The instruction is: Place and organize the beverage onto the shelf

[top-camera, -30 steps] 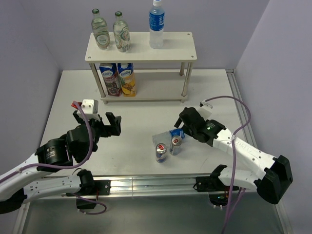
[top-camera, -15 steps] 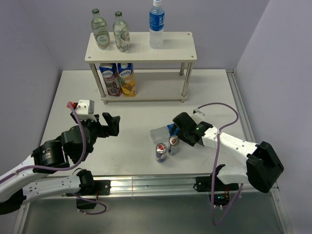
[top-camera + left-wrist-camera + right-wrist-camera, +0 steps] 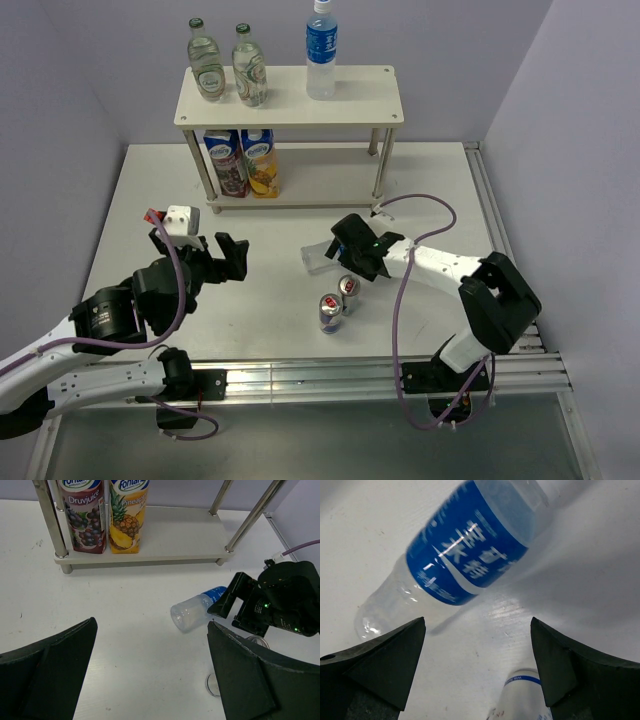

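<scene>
Right gripper (image 3: 477,622) is low over the table (image 3: 150,200), jaws spread wide, nothing between them. The loose water bottle (image 3: 465,550) lies on its side just past the fingertips, blue label up, slanted across the right wrist view. I can't tell if a finger touches it. From the top camera it sits mid-table, in front of the shelf (image 3: 360,98) and apart from it, clear end pointing left.

Two cans stand upright just on the near side of that bottle, one (image 3: 329,312) close beside the other (image 3: 348,292).

Left gripper (image 3: 150,630) is wide open and empty, hanging above bare table on the left, aimed toward the shelf.

Shelf is at the back of the table. Top board has two green glass bottles (image 3: 207,62) at the left end and an upright blue-label water bottle (image 3: 321,50) right of centre. Lower board has the grape carton (image 3: 84,515) and pineapple carton (image 3: 127,515) side by side at the left end, touching.
</scene>
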